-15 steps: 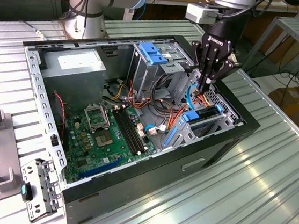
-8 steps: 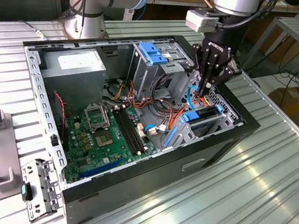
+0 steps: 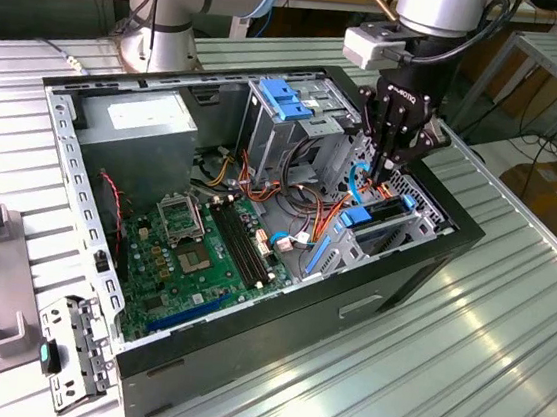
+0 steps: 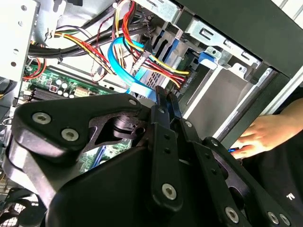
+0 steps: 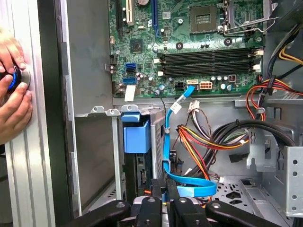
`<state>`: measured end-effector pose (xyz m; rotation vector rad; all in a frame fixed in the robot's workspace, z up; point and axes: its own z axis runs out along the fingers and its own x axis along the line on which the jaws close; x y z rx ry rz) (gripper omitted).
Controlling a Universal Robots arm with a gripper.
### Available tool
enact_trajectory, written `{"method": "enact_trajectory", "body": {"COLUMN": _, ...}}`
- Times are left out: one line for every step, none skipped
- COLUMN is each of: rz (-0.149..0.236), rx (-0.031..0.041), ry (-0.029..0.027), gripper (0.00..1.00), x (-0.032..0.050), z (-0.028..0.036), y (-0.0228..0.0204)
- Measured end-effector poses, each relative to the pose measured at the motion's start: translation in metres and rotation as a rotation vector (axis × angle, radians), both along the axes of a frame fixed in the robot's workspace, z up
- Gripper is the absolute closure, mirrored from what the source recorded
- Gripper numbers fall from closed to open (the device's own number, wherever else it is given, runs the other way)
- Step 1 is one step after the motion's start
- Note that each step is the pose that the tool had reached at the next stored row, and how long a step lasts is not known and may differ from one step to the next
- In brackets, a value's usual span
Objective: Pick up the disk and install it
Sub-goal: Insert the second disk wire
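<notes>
**Gripper working at the drive bay of an open computer case**

While the open computer case is lying on its side on the ribbed metal table, the gripper is hanging over the drive bay at the case's end toward the exterior view's right. Its two black fingers are sitting nearly closed in both wrist views, and their tips are holding a flat light-blue cable that is looping up toward the green circuit board.

Inside the bay, the disk is standing on edge in its slot, with a blue plastic rail showing along its end in the first wrist view and the same blue tab showing in the second wrist view. Whether it is fully seated, I cannot tell. Bundles of red, yellow and black wires are running to the drive area close to the fingers.

Further toward the exterior view's left, a grey power-supply box is lying in the far corner of the case, and a light-blue latch is sitting on top of the metal drive cage.

Beside the case wall, a person's hands are resting on the table, touching a small round blue object.
</notes>
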<state>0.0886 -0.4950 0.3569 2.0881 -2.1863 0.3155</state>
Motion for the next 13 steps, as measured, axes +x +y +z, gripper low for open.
{"method": "enact_trajectory", "body": {"rz": 0.001, "rx": 0.0017, "ry": -0.0042, "gripper": 0.84, "x": -0.0010, "z": -0.0003, "y": -0.0006}}
{"method": "enact_trajectory", "body": {"rz": 0.003, "rx": 0.0036, "ry": -0.0087, "gripper": 0.84, "x": -0.0020, "z": -0.0006, "y": -0.0012}}
{"method": "enact_trajectory", "body": {"rz": 0.004, "rx": 0.0051, "ry": -0.0125, "gripper": 0.84, "x": -0.0028, "z": -0.0008, "y": -0.0017}}
{"method": "enact_trajectory", "body": {"rz": 0.005, "rx": 0.0072, "ry": -0.0176, "gripper": 0.84, "x": -0.0038, "z": -0.0012, "y": -0.0025}}
{"method": "enact_trajectory", "body": {"rz": 0.007, "rx": 0.0091, "ry": -0.0222, "gripper": 0.84, "x": -0.0047, "z": -0.0015, "y": -0.0031}}
{"method": "enact_trajectory", "body": {"rz": 0.008, "rx": 0.0108, "ry": -0.0259, "gripper": 0.84, "x": -0.0054, "z": -0.0018, "y": -0.0035}}
{"method": "enact_trajectory", "body": {"rz": 0.010, "rx": 0.0141, "ry": -0.0330, "gripper": 0.84, "x": -0.0066, "z": -0.0023, "y": -0.0044}}
{"method": "enact_trajectory", "body": {"rz": 0.012, "rx": 0.0172, "ry": -0.0397, "gripper": 0.84, "x": -0.0078, "z": -0.0028, "y": -0.0052}}
{"method": "enact_trajectory", "body": {"rz": 0.013, "rx": 0.0192, "ry": -0.0442, "gripper": 0.84, "x": -0.0086, "z": -0.0032, "y": -0.0057}}
{"method": "enact_trajectory", "body": {"rz": 0.014, "rx": 0.0209, "ry": -0.0475, "gripper": 0.84, "x": -0.0092, "z": -0.0035, "y": -0.0061}}
{"method": "enact_trajectory", "body": {"rz": 0.015, "rx": 0.0236, "ry": -0.0528, "gripper": 0.84, "x": -0.0102, "z": -0.0039, "y": -0.0068}}
{"method": "enact_trajectory", "body": {"rz": 0.016, "rx": 0.0257, "ry": -0.0563, "gripper": 0.84, "x": -0.0108, "z": -0.0042, "y": -0.0074}}
{"method": "enact_trajectory", "body": {"rz": 0.017, "rx": 0.0301, "ry": -0.0618, "gripper": 0.84, "x": -0.0120, "z": -0.0047, "y": -0.0087}}
